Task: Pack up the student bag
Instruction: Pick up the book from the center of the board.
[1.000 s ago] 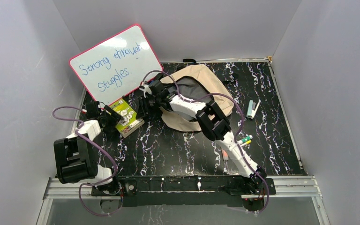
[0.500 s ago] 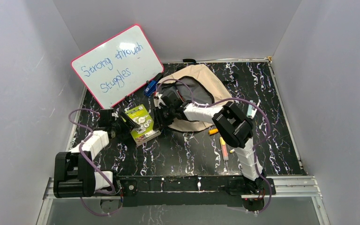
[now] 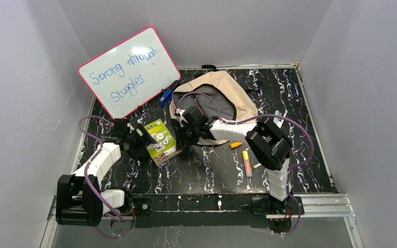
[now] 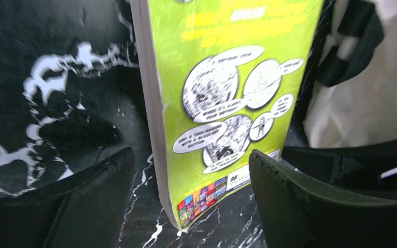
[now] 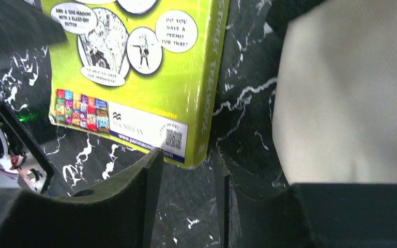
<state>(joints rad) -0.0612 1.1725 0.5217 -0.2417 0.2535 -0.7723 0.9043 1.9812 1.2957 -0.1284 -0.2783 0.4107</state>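
One tan fabric backpack [image 3: 238, 90], one lime-green paperback book [image 3: 160, 140], one pink-framed whiteboard [image 3: 129, 70]. Three small pens [image 3: 247, 163] lie right of the right pincer [image 5: 188, 168].

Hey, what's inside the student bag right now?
The open student bag shows grey lining and a thin reddish pen or pencil. The right arm and its purple cable hide the near part.

Green book [image 3: 160, 140] is hemmed in closely: left gripper [image 3: 139, 138] at its left edge, right gripper [image 3: 183, 137] at its right. Passage beyond it is blocked by the student bag [image 3: 227, 88] and the leaning whiteboard [image 3: 129, 72]. Bare table [image 3: 196, 173] is left open toward the near edge. Highlighters [image 3: 247, 161] are noted just beside the right arm.
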